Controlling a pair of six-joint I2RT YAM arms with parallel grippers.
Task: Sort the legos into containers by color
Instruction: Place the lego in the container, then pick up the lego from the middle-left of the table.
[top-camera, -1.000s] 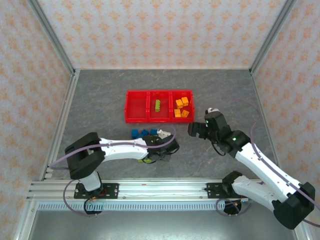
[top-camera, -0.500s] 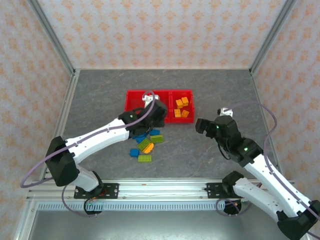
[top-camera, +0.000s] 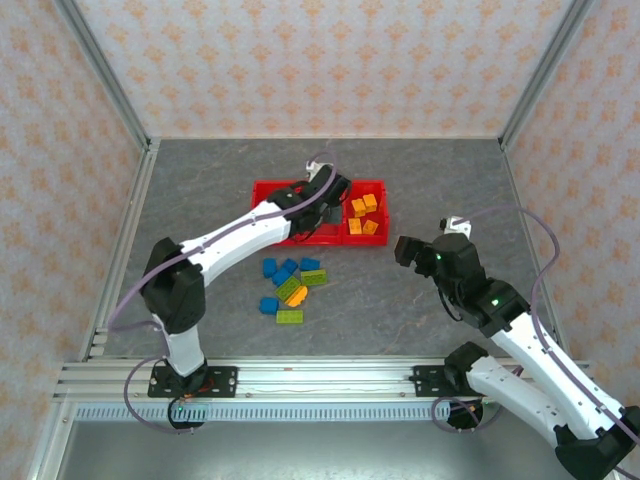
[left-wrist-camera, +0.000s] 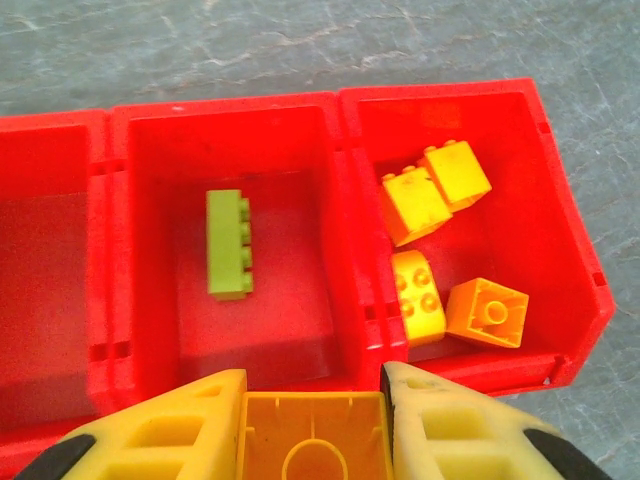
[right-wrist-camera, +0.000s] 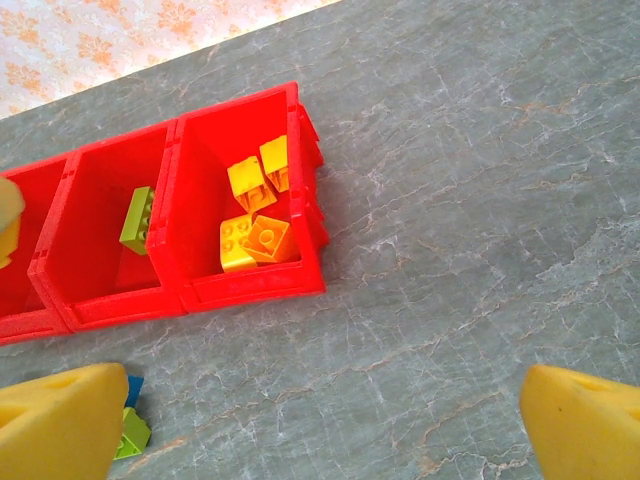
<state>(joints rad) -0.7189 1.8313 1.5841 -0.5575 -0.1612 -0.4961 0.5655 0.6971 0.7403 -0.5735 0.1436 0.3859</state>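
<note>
- Orange-yellow brick (left-wrist-camera: 312, 448) sits clamped between the fingers (left-wrist-camera: 175, 435) of the left claw (left-wrist-camera: 312, 405), hollow underside toward the wrist camera.
- 1 second back this claw was low at the loose pile on the table (top-camera: 200, 180). It has since lifted and swung out over the red bins (top-camera: 365, 241), so the pick looks done and only the drop remains.
- Directly under the claw is the near wall where the middle bin (left-wrist-camera: 225, 108) meets the right bin (left-wrist-camera: 565, 215).
- Just ahead and left of it, 1 lime green brick (left-wrist-camera: 229, 245) lies in the middle bin.
- Ahead and right, 4 orange-yellow bricks (left-wrist-camera: 413, 205) lie in the right bin. I judge that bin to be the target, needing a small shift rightward.
- Behind the claw, the loose pile (top-camera: 290, 288) of blue, green and 1 orange brick waits on the table.
- Far to its right, the right claw (top-camera: 404, 251) hangs spread wide with nothing in it.
</note>
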